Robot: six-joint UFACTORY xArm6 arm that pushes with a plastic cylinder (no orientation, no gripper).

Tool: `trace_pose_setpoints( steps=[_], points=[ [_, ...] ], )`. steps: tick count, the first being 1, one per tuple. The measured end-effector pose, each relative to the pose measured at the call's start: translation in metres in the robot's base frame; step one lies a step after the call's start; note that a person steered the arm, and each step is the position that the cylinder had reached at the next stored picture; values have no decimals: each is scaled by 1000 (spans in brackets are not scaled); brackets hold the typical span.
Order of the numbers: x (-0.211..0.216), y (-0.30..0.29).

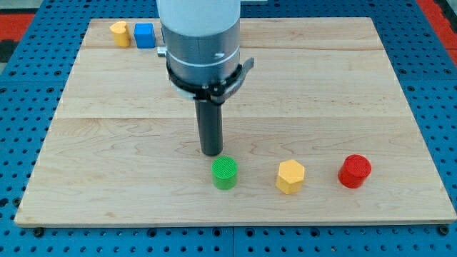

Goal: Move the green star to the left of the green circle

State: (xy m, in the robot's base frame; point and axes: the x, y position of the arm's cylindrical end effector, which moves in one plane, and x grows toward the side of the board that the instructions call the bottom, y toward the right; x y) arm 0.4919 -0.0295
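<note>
The green circle (225,173), a short round cylinder, stands near the view's bottom, a little left of centre. My tip (211,153) rests on the board just above and slightly left of the green circle, very close to it. No green star shows in the view; the arm's wide body may hide part of the board near the view's top.
A yellow hexagon (290,176) and a red round block (355,171) stand in a row to the right of the green circle. A yellow block (120,33) and a blue cube (145,35) sit at the view's top left. The wooden board (343,93) lies on a blue pegboard.
</note>
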Motion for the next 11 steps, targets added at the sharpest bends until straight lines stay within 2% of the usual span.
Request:
trace_pose_setpoints(
  steps=[1,2,3,4,5,6,7,9,10,11],
  points=[
    [-95,11],
    [-196,52],
    [-277,105],
    [-297,84],
    [-279,47],
    [-279,8],
    [-248,8],
    [-143,23],
    [-150,86],
    [-122,48]
  ],
)
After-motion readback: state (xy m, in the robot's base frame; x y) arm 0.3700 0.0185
